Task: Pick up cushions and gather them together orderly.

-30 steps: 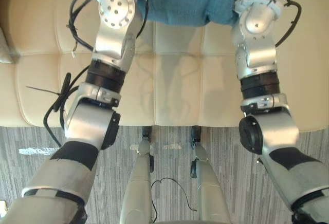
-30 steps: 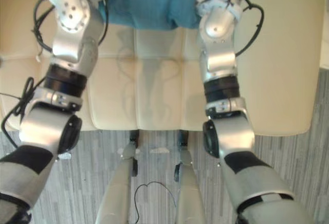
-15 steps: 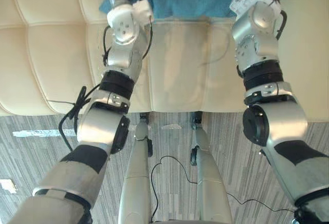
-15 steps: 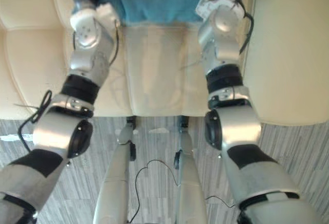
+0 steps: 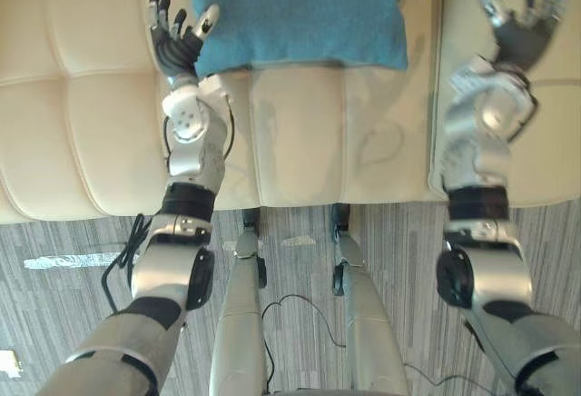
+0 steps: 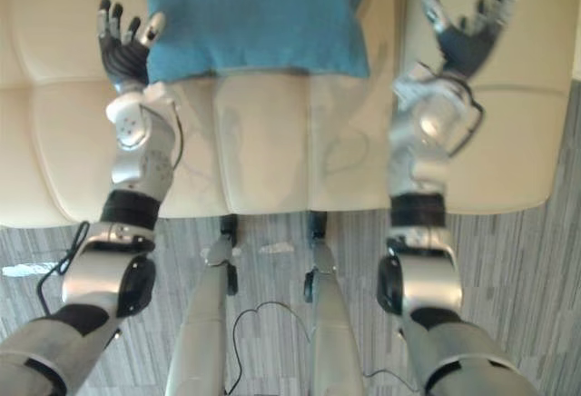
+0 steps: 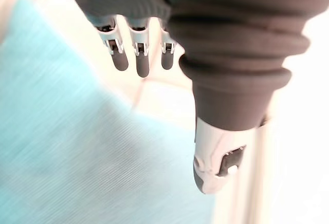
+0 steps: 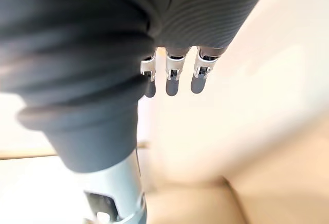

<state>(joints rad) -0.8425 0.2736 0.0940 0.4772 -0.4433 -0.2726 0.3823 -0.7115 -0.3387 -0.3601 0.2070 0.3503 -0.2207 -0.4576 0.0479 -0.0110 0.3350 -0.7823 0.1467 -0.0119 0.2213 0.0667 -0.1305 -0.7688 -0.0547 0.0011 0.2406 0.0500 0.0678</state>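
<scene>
flat on the far middle of a cream sofa (image 5: 91, 133), a blue cushion (image 5: 300, 10), near edge well back from the sofa's front, far part cut off at the frame. just left of its near-left corner, the left hand (image 5: 175, 46), raised over the seat, open and holding nothing, fingers (image 5: 160, 5) spread and straight, thumb (image 5: 207, 16) tip right at the cushion's edge; no telling whether touching the cloth or only above it. from the left wrist, those fingers straight in a row, thumb set apart, the blue cloth (image 7: 61, 147) close past them with pale upholstery beyond. far over on the right, the right hand (image 5: 519, 37), likewise open and empty, fingers fanned, thumb out to the side, well apart from the cushion. between that hand and the cushion, a deep seam (image 5: 438, 69) dividing the middle seat from the right-hand section; right hand over that right-hand section. from the right wrist, straight fingers (image 8: 174, 77) in a row, bare cream upholstery past them. nearer than the sofa's front edge, grey striped carpet (image 5: 54, 323), with a pale strip of tape (image 5: 68, 260) lying on it at the left.
</scene>
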